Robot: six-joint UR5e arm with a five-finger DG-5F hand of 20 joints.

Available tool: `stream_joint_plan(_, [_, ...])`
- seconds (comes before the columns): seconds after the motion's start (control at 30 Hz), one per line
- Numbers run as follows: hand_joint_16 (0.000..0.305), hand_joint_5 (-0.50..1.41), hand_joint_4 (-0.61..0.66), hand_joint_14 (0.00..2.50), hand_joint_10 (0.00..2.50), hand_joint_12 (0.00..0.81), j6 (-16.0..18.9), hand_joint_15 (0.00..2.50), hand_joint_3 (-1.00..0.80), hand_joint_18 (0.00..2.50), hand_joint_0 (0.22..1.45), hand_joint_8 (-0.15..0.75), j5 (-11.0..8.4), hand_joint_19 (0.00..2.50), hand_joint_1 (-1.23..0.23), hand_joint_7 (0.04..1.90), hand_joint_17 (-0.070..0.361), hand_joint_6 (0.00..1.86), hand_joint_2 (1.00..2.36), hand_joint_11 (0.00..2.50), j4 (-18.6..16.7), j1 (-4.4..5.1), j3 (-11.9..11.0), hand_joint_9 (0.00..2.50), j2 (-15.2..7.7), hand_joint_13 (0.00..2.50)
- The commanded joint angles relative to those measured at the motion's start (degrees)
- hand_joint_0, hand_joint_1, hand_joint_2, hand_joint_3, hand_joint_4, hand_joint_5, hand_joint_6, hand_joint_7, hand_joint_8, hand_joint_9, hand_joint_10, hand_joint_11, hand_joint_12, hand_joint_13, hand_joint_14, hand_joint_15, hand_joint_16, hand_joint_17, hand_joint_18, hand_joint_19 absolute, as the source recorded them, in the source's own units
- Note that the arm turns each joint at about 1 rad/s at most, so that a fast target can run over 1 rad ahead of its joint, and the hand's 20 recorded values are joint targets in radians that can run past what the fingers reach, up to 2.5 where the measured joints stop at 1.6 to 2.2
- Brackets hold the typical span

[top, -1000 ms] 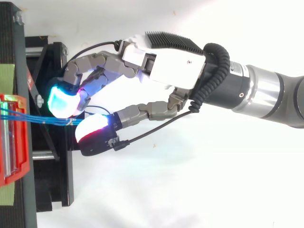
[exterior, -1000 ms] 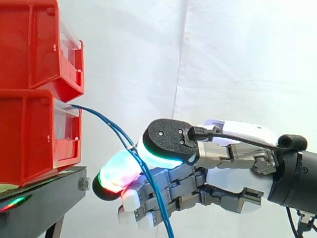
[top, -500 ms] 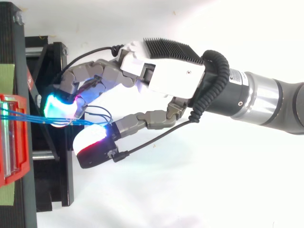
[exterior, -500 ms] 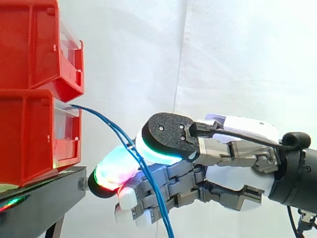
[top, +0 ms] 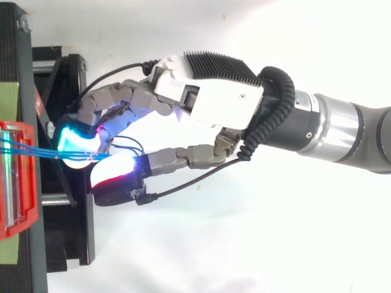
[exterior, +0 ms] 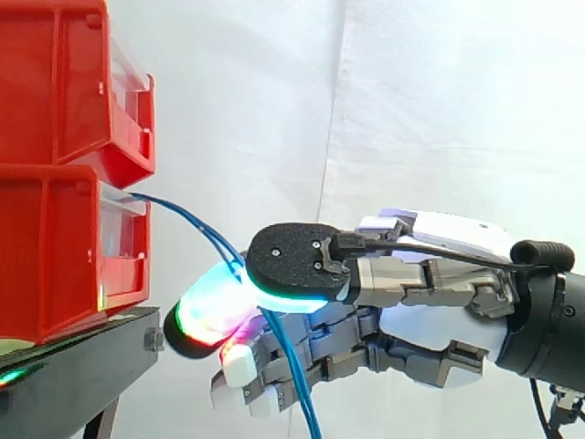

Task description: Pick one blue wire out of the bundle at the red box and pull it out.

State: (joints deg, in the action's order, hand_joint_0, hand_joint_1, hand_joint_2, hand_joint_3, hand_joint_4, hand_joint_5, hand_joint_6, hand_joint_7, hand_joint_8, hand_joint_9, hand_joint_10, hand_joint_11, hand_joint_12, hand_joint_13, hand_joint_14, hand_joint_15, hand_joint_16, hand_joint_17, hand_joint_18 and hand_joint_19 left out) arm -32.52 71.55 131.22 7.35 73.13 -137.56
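At the lower right of the side view, the grey-and-white robot hand (exterior: pixel 411 325) pinches the thin blue wires (exterior: pixel 207 233) between thumb and glowing fingertips (exterior: pixel 208 309). They rise leftwards into the lower red plastic bin (exterior: pixel 55 247) on the black metal stand (exterior: pixel 78 366), before a white curtain (exterior: pixel 439 110).

Hand (top: pixel 211 101) held level, thumb and fingers pinched together.

Two stacked bins (exterior: pixel 46 238) sit at the frame's left on a stand (exterior: pixel 82 366). Wires (exterior: pixel 196 223) slope from the lower bin down-right into the hand (exterior: pixel 430 325) at lower centre.
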Motion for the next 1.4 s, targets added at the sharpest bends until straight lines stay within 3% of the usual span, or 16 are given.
stream_joint_plan(0.0, [0.058,-0.19,0.1,0.01,0.01,0.438,0.1,0.31,-0.14,0.81,0.59,0.365,0.08,0.41,-0.7,1.03,0.13,0.95,1.02,0.49,0.0,-0.06,0.0,0.83,0.0,0.89])
stream_joint_plan(0.37, [0.065,-0.15,0.0,0.01,0.01,0.472,0.7,0.32,0.01,0.88,0.61,0.4,0.96,0.38,-0.74,1.11,0.147,0.95,1.02,0.49,0.7,-0.5,0.0,0.88,0.4,0.93])
stream_joint_plan(0.63, [0.064,-0.15,-0.01,0.01,0.01,0.471,0.8,0.32,-0.01,0.88,0.62,0.395,2.11,0.38,-0.75,1.1,0.144,0.95,1.02,0.49,4.2,-0.68,0.0,0.88,1.9,0.94])
stream_joint_plan(0.7, [0.063,-0.15,0.0,0.01,0.01,0.465,0.9,0.33,-0.04,0.87,0.61,0.391,2.54,0.39,-0.75,1.1,0.142,0.95,1.02,0.49,7.7,-0.68,0.0,0.87,2.8,0.93])
stream_joint_plan(0.87, [0.061,-0.16,0.04,0.01,0.01,0.456,1.0,0.33,-0.08,0.86,0.61,0.38,3.16,0.39,-0.75,1.11,0.138,0.95,1.02,0.49,12.1,-0.85,0.0,0.87,4.2,0.93])
stream_joint_plan(0.93, [0.061,-0.16,0.05,0.01,0.01,0.454,1.3,0.33,-0.09,0.85,0.62,0.377,4.57,0.4,-0.75,1.12,0.136,0.95,1.02,0.49,19.1,-1.2,0.0,0.87,6.5,0.93])
stream_joint_plan(1.03, [0.059,-0.16,0.07,0.01,0.01,0.446,2.1,0.33,-0.11,0.84,0.62,0.368,5.53,0.4,-0.75,1.12,0.132,0.95,1.02,0.49,23.9,-1.47,0.0,0.86,8.2,0.92])
stream_joint_plan(1.07, [0.058,-0.16,0.07,0.01,0.01,0.445,2.8,0.34,-0.12,0.84,0.62,0.368,6.15,0.4,-0.75,1.12,0.131,0.95,1.02,0.49,27.6,-1.82,0.0,0.86,9.7,0.92])
stream_joint_plan(1.37, [0.057,-0.15,0.18,0.01,0.01,0.441,3.4,0.33,-0.33,0.88,0.67,0.375,6.59,0.38,-0.83,1.2,0.128,0.93,1.01,0.5,39.2,-2.78,0.0,0.89,15.0,0.95])
